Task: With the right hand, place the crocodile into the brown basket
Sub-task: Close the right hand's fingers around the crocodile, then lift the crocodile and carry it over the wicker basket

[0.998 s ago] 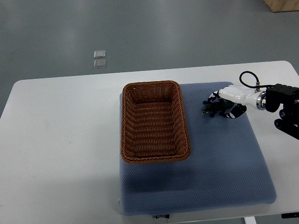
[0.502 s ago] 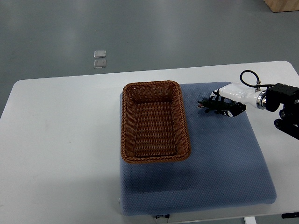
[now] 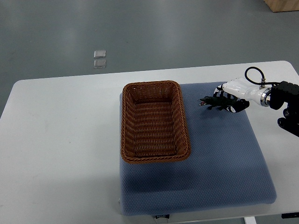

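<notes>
Mat (image 3: 219, 154): one basket (image 3: 125, 122), apparently one crocodile (image 3: 212, 101)

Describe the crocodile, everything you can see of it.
The crocodile is a small, dark toy, blackish-green, and looks like moulded plastic; finer detail is too small to make out. It lies roughly level across the picture, with one thin end pointing left toward the brown basket and the other end wrapped by the curled fingers of the right hand. It sits over the blue mat, right of the basket and outside it. Whether it touches the mat cannot be told.
</notes>
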You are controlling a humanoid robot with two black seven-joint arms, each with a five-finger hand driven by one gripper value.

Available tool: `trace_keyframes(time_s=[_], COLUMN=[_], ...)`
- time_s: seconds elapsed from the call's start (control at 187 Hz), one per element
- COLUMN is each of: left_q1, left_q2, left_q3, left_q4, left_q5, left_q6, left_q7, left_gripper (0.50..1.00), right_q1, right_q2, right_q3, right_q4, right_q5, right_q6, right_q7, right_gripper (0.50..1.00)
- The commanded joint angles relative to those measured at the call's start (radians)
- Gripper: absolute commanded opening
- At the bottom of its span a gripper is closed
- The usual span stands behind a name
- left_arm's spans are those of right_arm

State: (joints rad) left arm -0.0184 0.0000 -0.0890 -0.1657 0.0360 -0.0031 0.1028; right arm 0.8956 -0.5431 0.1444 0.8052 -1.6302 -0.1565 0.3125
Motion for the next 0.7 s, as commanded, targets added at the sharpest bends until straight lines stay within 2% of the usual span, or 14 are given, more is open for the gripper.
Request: trace_keyframes(time_s=[0.0,0.149,0.336,0.694], left_q1=[0.000,0.000,0.000,0.000], left_q2=[0.000,0.000,0.000,0.000], left_q3=[0.000,0.000,0.000,0.000], left_q4=[0.000,0.000,0.000,0.000], left_q5=[0.001,-0.001,-0.001,0.001], left_q6=[0.000,0.000,0.000,0.000], left_q7=[0.000,0.000,0.000,0.000], left_gripper=[1.000,1.000,1.000,1.000], right_q1=[0.002,0.006,0.077,0.171], right_q2=[-0.001,-0.003,-0.003,0.020], right_q3=[0.001,0.009,0.012,0.007], right_q4=[0.000,0.002,0.023,0.160], right_q5=[0.003,0.007,0.013,0.001], right_q6=[-0.017,-0.034,-0.041,-0.097], right_q7=[0.000,0.002,0.005,0.019], right_gripper=[0.500,0.500,0.500,0.500])
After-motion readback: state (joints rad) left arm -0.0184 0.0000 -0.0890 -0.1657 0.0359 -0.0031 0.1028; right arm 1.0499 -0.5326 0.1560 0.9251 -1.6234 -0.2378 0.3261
